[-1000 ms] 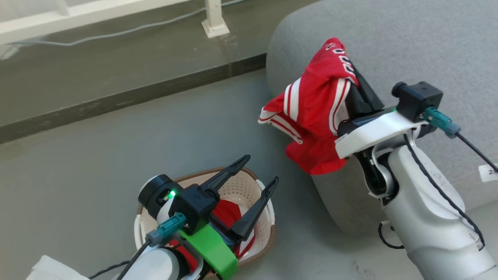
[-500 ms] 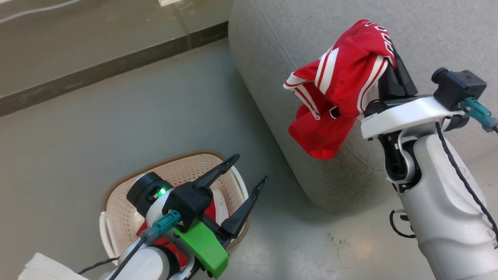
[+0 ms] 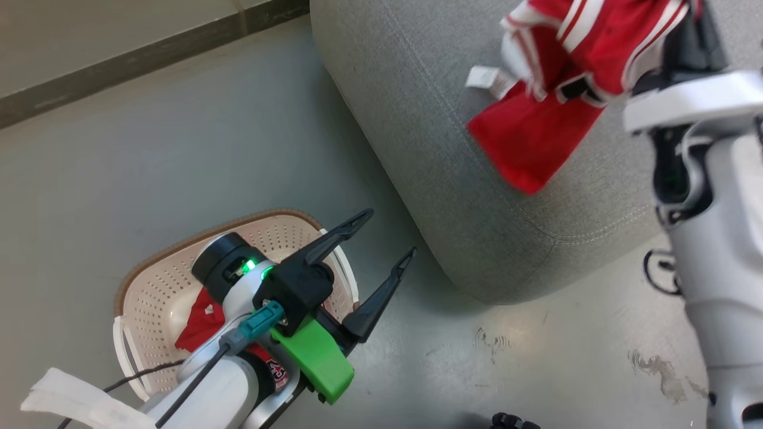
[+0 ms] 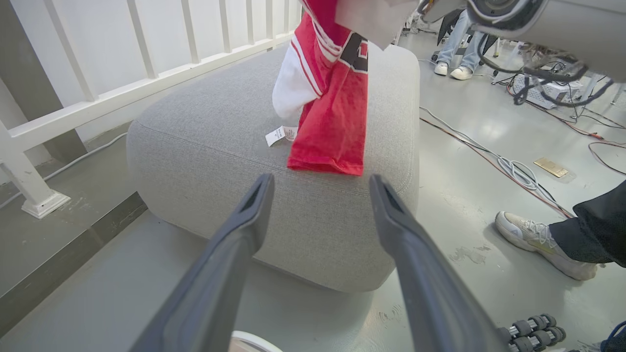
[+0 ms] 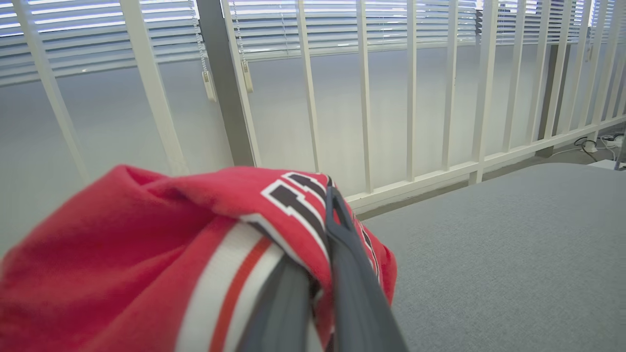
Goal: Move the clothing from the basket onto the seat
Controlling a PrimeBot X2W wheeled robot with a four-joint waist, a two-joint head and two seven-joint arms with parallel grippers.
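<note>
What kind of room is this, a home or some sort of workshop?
Probably a lab or test space, not a home: loose cables trail over a bare grey floor, and a person's shoe stands near the grey seat.

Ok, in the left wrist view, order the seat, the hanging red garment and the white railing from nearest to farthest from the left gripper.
1. The seat: straight ahead of the left gripper, with its front edge closest.
2. The garment: hanging over the seat's top, centre-right.
3. The railing: behind the seat, running along the left.
</note>
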